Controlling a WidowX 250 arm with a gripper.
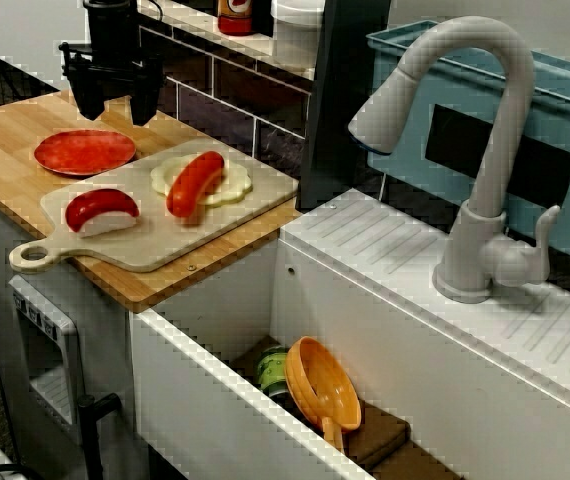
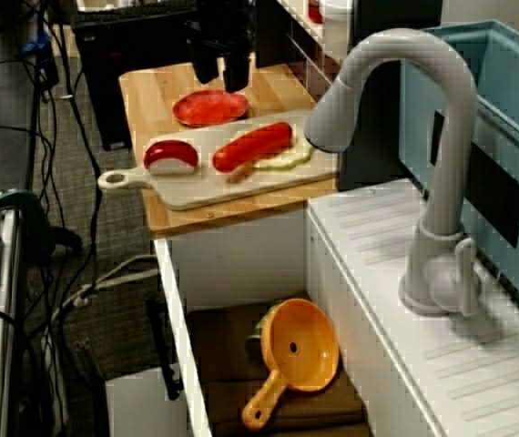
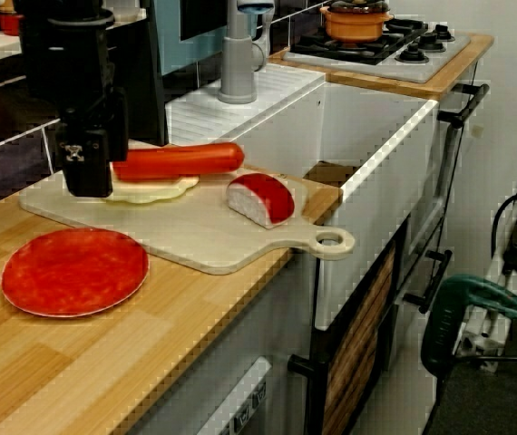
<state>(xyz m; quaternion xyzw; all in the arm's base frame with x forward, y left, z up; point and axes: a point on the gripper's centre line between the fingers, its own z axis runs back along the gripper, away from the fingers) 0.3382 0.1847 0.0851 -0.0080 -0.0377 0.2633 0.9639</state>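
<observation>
view across the sink: gripper [image 1: 115, 112] hangs over the back of the counter [image 1: 5, 165], fingers apart, nothing btwn them. plate [image 1: 85, 152] lies flat on the wood just below and in front of it, not touched. board [image 1: 170, 250] sits beside the plate on the sink side. on it: a sausage [image 1: 195, 183] across a pale slice [image 1: 233, 186], and a red-white piece [image 1: 102, 212] nearer the handle.

view from over the tap: gripper [image 2: 221, 80] hangs abt over the plate's [image 2: 210, 107] far rim, w/ a clear gap under the tips. plate is just beside the board [image 2: 223, 187]; touching or not, can't tell. strainer [image 2: 303, 346] is down in the sink, well apart.

low counter view: gripper [image 3: 88, 186] is seen side-on, so finger gap can't be read here. tips are off the wood, in line w/ the sausage [image 3: 181, 159] end behind. plate [image 3: 75, 272] is bare and nearest the camera.

step, judged: hover, pre-contact, nothing gripped. a pick of the plate from here would call for tips straddling the thin low rim, coming down nearly to the wood and keeping off the board edge.
</observation>
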